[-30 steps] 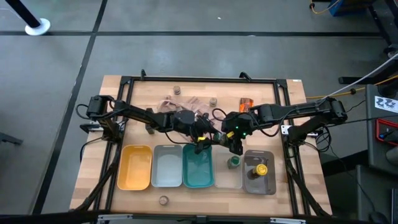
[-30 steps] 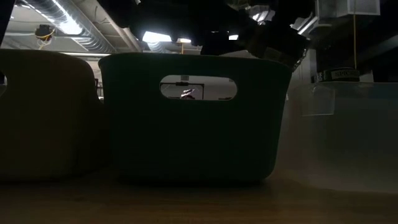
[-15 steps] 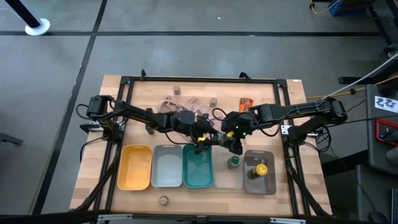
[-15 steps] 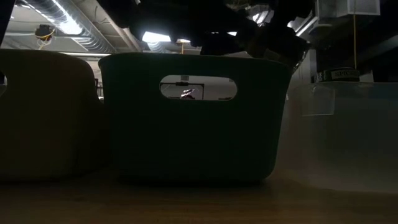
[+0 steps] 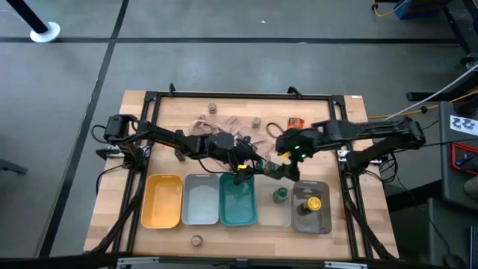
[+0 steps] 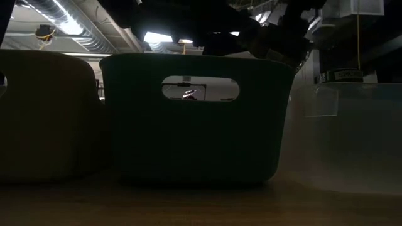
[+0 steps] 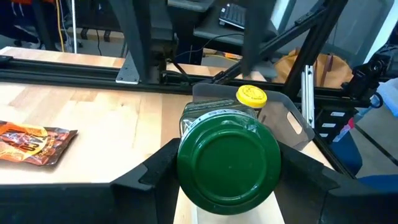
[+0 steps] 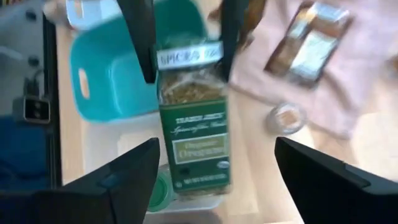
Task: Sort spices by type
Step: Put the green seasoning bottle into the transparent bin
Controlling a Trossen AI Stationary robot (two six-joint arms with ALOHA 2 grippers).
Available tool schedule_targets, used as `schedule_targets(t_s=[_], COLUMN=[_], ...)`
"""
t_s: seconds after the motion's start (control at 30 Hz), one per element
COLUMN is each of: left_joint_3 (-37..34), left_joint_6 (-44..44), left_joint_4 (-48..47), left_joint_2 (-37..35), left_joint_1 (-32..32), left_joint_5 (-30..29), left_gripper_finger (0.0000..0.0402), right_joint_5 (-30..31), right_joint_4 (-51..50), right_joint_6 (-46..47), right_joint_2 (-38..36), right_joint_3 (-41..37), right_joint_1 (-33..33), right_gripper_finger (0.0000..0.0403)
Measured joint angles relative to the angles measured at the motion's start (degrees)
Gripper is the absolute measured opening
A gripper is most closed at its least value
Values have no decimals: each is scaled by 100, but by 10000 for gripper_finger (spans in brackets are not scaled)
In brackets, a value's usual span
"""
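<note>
A spice jar point(image 5: 270, 170) with a green lid point(image 7: 228, 164) and a green herb label point(image 8: 193, 140) is held by my left gripper point(image 5: 255, 169) above the far rims of the teal tray point(image 5: 237, 202) and the clear tray point(image 5: 274, 213). My right gripper point(image 5: 287, 160) stands just right of the jar's bottom. Its fingers point(image 8: 127, 177) are wide open and touch nothing. Another green-lidded jar point(image 5: 281, 195) stands in the clear tray. A yellow-lidded jar point(image 5: 312, 203) stands in the grey tray point(image 5: 324, 221). My left gripper pinches the jar at its lid end point(image 8: 189, 55), one finger point(image 8: 142, 43) on each side. The fingers come level from the table's left and lie along the jar. The lid faces the wrist and the bottom points toward the right arm. The jar is lifted clear, lying about level.
A yellow tray point(image 5: 162, 200) and a pale tray point(image 5: 200, 200) sit left of the teal one. On the far side lie a beige-pink cloth point(image 5: 216, 124), tan-lidded jars point(image 5: 212, 107) point(image 5: 256, 121) and an orange packet point(image 5: 296, 123). Another tan-lidded jar point(image 5: 196, 240) stands near the near edge.
My right gripper has drawn back from the jar toward the table's right and far edges, and the jar now shows uncovered in the left gripper. The left arm and the jar have stayed where they were.
</note>
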Motion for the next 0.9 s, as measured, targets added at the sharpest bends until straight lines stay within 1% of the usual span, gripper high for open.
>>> schedule_targets(t_s=[0.13, 0.23, 0.37, 0.5, 0.57, 0.7, 0.9], left_joint_3=[234, 600, 1293, 1985, 2239, 2318, 2312], left_joint_6=[5, 189, 638, 860, 856, 646, 443], left_joint_4=[-63, -443, -1546, -3015, -3591, -4046, -4197], left_joint_2=[0, -9, -9, -11, -11, 27, 402], left_joint_1=[-33, -87, -207, -307, -357, -497, -730], left_joint_5=[0, -7, -55, -208, -268, -351, -339], left_gripper_finger=[190, 190, 190, 190, 190, 190, 190], right_joint_5=[573, 1018, 1370, 1392, 1392, 1413, 1928], right_joint_4=[-81, -173, -302, -358, -359, -408, -400], right_joint_6=[5, 10, 13, 14, 11, -24, -182], right_joint_2=[-640, -1072, -1492, -1720, -1760, -1781, -1786], right_joint_3=[2, 2, 4, 4, 4, 4, 4], right_joint_1=[7, 4, 4, 4, 4, 0, 0], right_gripper_finger=[315, 315, 315, 315, 315, 315, 315])
